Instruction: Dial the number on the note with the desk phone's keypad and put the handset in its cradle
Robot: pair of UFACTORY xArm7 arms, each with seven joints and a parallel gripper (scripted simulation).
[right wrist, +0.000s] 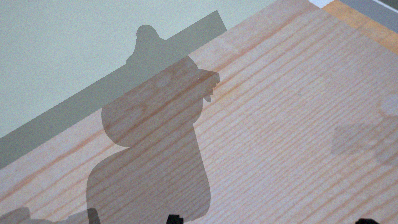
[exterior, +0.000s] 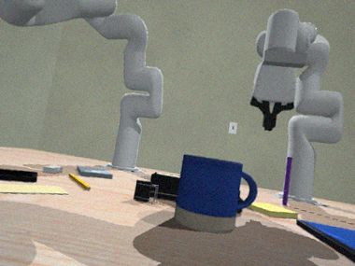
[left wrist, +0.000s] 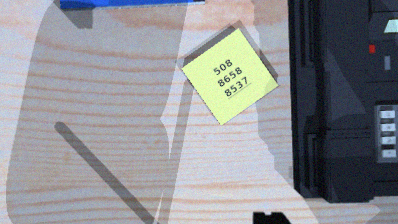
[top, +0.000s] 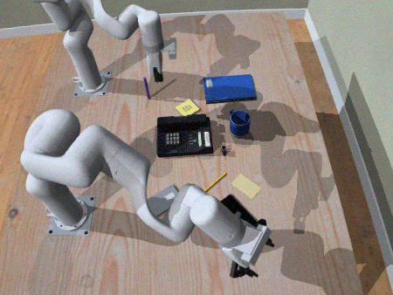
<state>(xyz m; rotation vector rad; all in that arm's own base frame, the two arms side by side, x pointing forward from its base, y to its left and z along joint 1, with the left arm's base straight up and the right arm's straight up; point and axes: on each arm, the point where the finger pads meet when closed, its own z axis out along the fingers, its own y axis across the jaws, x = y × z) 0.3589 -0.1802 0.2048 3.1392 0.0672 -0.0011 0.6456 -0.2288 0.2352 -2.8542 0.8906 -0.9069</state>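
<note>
Phone [top: 185, 148] [exterior: 164, 186] [left wrist: 345, 100] of black plastic lies in the middle of the wooden table [top: 127, 262] [exterior: 92, 240] [left wrist: 135, 175] [right wrist: 280, 115]; its handset [top: 182, 121] rests along the twelve o'clock edge, and its small pale keys are in a square keypad [top: 172, 139] [left wrist: 387, 134]. As I look from above, at twelve from it is the yellow paper note [top: 188, 107] [exterior: 272, 210] [left wrist: 230, 76], which reads 508 8658 8537. The table has pale, striped grain, with shadows over it; the walls [top: 358, 39] [exterior: 203, 48] are plain grey-green. Toward three stands a round blue mug [top: 240, 123] [exterior: 209, 190], which from low hides part of the phone. The smooth blue book [top: 229, 88] [exterior: 346, 240] is between one and two, the thin yellow pencil [top: 215, 182] [exterior: 79, 181] at five. Near eleven, the left gripper [top: 158, 78] [exterior: 268, 127] [left wrist: 270, 218] hangs above the table, its fingers pressed together on nothing. At five, well apart from the phone, the right gripper [top: 263, 259] [right wrist: 271, 220] has its fingers spread, empty.
</note>
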